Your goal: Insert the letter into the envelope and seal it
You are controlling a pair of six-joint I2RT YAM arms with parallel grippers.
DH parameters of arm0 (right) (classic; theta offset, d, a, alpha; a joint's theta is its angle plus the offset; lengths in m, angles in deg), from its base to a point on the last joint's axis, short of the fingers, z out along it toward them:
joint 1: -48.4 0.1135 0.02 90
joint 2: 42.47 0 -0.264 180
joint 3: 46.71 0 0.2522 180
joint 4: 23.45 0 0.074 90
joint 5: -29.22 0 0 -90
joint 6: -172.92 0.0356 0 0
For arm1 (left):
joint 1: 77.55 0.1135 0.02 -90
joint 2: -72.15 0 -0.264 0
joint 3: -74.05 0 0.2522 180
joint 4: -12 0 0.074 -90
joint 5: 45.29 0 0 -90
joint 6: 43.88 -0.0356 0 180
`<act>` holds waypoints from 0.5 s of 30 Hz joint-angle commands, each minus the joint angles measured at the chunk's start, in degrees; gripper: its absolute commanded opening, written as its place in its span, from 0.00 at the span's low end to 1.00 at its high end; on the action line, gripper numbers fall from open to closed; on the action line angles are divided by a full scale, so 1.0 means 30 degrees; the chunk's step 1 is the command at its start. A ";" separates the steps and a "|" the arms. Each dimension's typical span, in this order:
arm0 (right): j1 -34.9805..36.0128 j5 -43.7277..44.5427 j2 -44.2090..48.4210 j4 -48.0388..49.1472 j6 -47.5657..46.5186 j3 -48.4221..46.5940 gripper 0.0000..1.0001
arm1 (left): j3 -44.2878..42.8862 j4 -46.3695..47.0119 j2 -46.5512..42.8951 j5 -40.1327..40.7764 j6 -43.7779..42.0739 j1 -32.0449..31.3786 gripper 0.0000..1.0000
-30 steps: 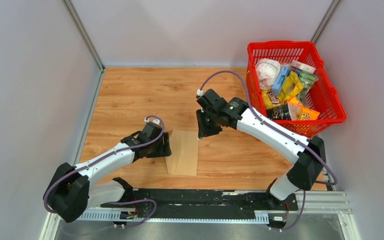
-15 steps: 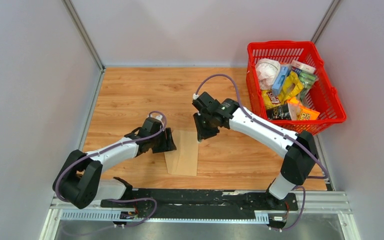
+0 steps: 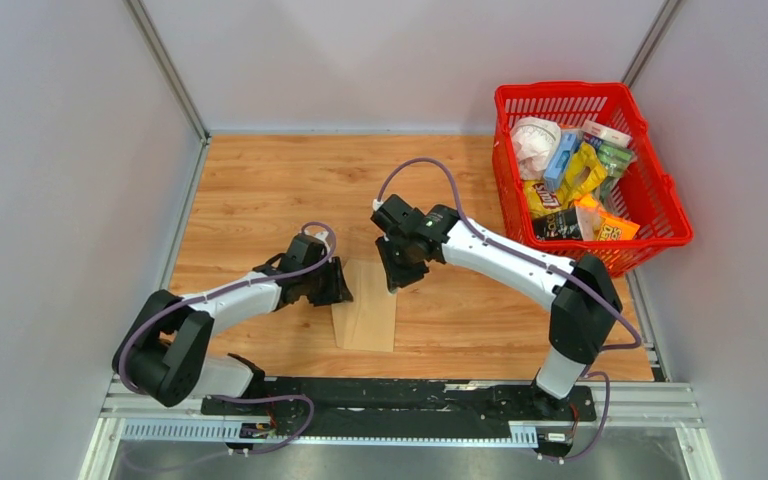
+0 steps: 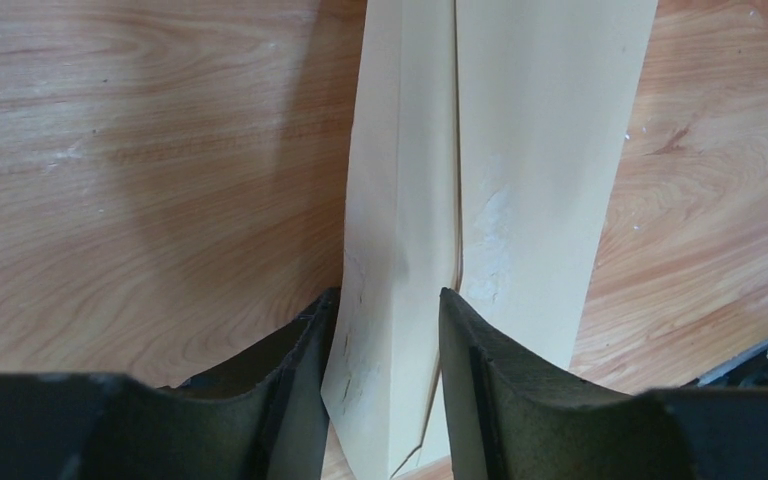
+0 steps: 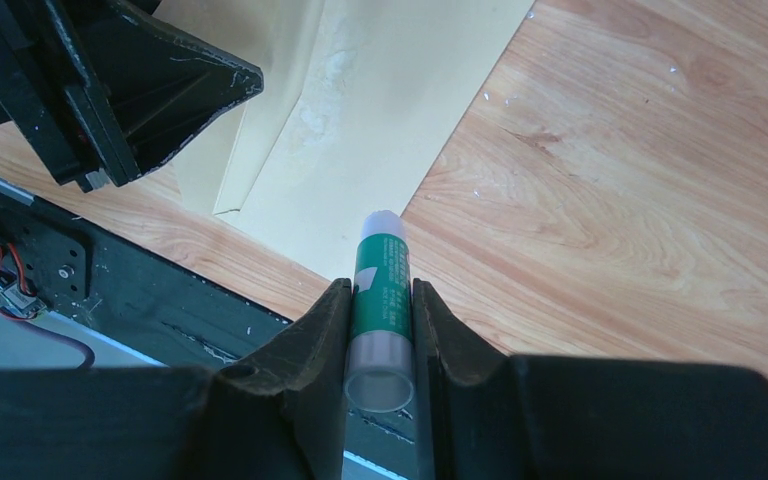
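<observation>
Envelope (image 3: 365, 318) sealing, glue step.
Right gripper (image 5: 380, 288) clamps glue stick (image 5: 382, 262); left gripper (image 4: 388, 297) closing over envelope. Next: lower tip onto it.

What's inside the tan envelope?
Cannot tell. The flat tan kraft paper envelope lies on the wooden table, its paper covering any contents; no pale sheet shows at its edges.
</observation>
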 commanded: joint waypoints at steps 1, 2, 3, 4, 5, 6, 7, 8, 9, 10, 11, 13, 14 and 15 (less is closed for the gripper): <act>0.0306 0.0286 -0.0519 0.0852 -0.0085 -0.0568 0.00 | 0.0197 -0.0262 0.0958 -0.0374 -0.0104 0.0004 0.39; 0.0336 0.0374 -0.0607 0.0910 -0.0056 -0.0540 0.00 | 0.0197 -0.0203 0.1046 -0.0462 -0.0104 0.0004 0.37; 0.0394 0.0403 -0.0753 0.0940 0.0003 -0.0568 0.00 | 0.0255 -0.0174 0.1192 -0.0492 -0.0104 0.0004 0.33; 0.0453 0.0375 -0.0841 0.1027 0.0061 -0.0569 0.00 | 0.0314 -0.0115 0.1281 -0.0492 -0.0104 0.0004 0.31; 0.0540 0.0374 -0.0958 0.1144 0.0120 -0.0598 0.00 | 0.0343 -0.0115 0.1282 -0.0521 -0.0046 0.0033 0.25; 0.0628 0.0403 -0.1018 0.1232 0.0207 -0.0569 0.00 | 0.0373 -0.0115 0.1253 -0.0550 -0.0016 0.0004 0.21; 0.0774 0.0404 -0.1105 0.1378 0.0266 -0.0569 0.00 | 0.0402 -0.0086 0.1252 -0.0493 0.0013 0.0004 0.14; 0.0862 0.0404 -0.1193 0.1496 0.0354 -0.0540 0.00 | 0.0402 -0.0144 0.1194 -0.0463 0.0042 0.0033 0.11; 0.0950 0.0375 -0.1281 0.1584 0.0442 -0.0568 0.00 | 0.0402 -0.0144 0.1165 -0.0434 0.0043 0.0033 0.08; 0.1067 0.0316 -0.1340 0.1759 0.0559 -0.0569 0.00 | 0.0344 -0.0260 0.1106 -0.0346 0.0159 0.0004 0.05; 0.1184 0.0316 -0.1398 0.1906 0.0647 -0.0540 0.00 | 0.0373 -0.0290 0.1048 -0.0317 0.0160 0.0004 0.01; 0.1361 0.0432 -0.1632 0.2141 0.0765 -0.0451 0.00 | 0.0402 -0.0291 0.1017 -0.0375 0.0189 0.0004 0.00; 0.1448 0.0433 -0.1807 0.2229 0.0823 -0.0451 0.00 | 0.0373 -0.0349 0.1047 -0.0375 0.0189 0.0004 0.00; 0.1536 0.0404 -0.1983 0.2316 0.0882 -0.0422 0.00 | 0.0373 -0.0320 0.1047 -0.0433 0.0189 0.0033 0.00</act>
